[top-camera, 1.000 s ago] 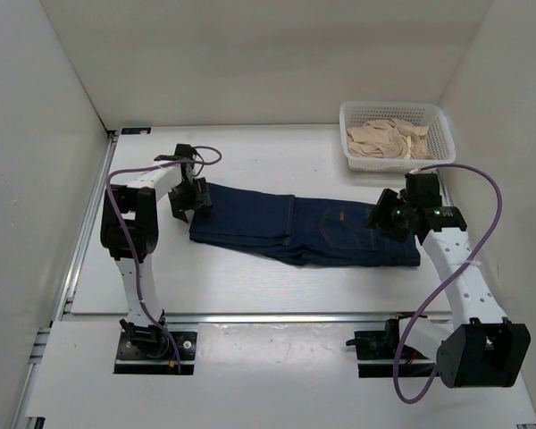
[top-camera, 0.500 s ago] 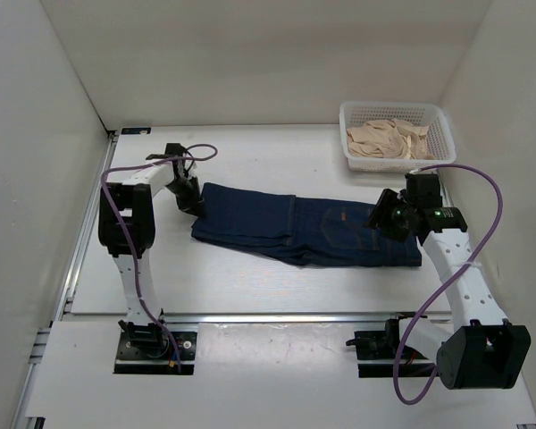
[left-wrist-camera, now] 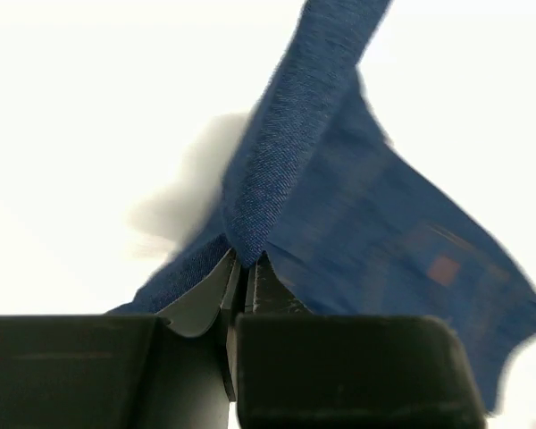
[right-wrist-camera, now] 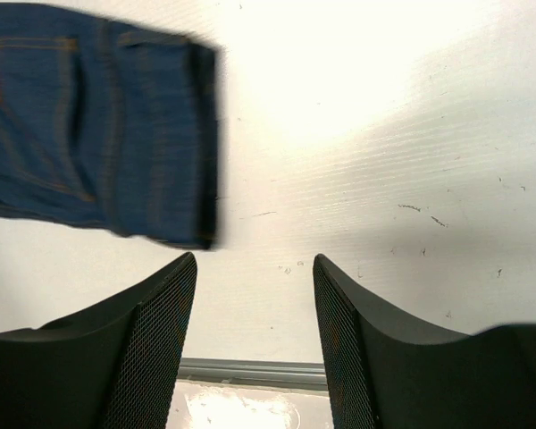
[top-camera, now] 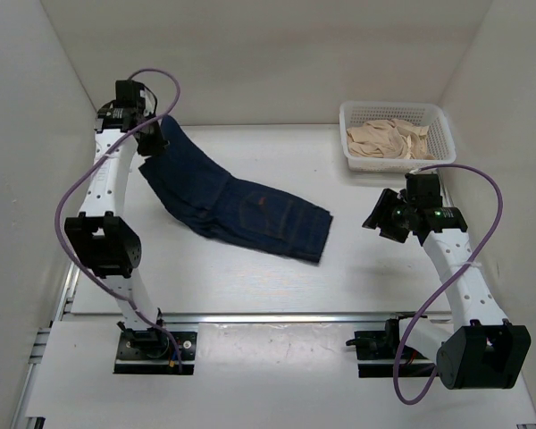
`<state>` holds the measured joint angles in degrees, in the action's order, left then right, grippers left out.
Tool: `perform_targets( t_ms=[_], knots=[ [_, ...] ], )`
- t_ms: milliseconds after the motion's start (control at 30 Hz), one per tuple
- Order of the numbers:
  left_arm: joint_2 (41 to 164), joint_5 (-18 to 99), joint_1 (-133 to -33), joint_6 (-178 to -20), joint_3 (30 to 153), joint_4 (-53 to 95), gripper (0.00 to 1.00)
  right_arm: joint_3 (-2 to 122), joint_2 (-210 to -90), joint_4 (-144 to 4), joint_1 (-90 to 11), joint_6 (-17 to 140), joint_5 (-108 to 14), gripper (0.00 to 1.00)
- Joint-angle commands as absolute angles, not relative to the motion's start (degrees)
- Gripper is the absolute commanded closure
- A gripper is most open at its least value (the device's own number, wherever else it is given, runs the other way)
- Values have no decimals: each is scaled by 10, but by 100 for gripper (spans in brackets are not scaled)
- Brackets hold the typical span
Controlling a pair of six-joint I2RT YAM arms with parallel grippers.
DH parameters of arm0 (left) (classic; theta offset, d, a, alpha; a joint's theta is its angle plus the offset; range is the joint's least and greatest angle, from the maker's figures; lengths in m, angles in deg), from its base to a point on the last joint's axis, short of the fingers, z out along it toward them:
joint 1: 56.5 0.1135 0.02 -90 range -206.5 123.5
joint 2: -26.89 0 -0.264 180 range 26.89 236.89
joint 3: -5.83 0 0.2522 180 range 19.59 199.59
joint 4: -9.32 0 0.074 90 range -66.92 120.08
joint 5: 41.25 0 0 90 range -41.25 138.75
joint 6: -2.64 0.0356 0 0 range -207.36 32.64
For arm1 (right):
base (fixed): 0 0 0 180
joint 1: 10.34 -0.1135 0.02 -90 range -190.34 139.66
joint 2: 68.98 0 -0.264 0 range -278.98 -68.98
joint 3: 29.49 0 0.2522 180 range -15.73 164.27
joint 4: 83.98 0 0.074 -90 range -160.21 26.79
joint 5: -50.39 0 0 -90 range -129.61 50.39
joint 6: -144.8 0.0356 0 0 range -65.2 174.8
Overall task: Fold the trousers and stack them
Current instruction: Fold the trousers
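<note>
Trousers (top-camera: 232, 207), one end pinched in left gripper (left-wrist-camera: 244, 265) (pinch plain from wrist); right gripper (right-wrist-camera: 255, 261) wide, empty

A robotics lab cell: white panel walls (top-camera: 250, 63) around a table (top-camera: 250, 277), aluminium rail (top-camera: 268, 316), two bolted-down arms (top-camera: 460, 268).

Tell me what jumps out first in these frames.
The dark blue trousers hang from the left gripper, which is shut on one end of them high at the far left. The rest drapes diagonally down to the middle of the table. At the right, the right gripper hovers open and empty over bare table, and a white basket of beige cloth sits in the far right corner.
</note>
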<state>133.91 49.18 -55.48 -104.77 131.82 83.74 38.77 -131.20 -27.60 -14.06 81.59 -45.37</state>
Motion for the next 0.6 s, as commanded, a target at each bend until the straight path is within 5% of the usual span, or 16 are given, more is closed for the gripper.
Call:
perform_targets(
  t_ms=[0, 567],
  knots=[
    [1296, 506, -590, -1036, 1367, 895, 90, 385, -1301, -284, -139, 817, -462, 40],
    [1308, 539, -916, -1262, 1316, 815, 90, 385, -1306, -284, -139, 817, -462, 40]
  ],
)
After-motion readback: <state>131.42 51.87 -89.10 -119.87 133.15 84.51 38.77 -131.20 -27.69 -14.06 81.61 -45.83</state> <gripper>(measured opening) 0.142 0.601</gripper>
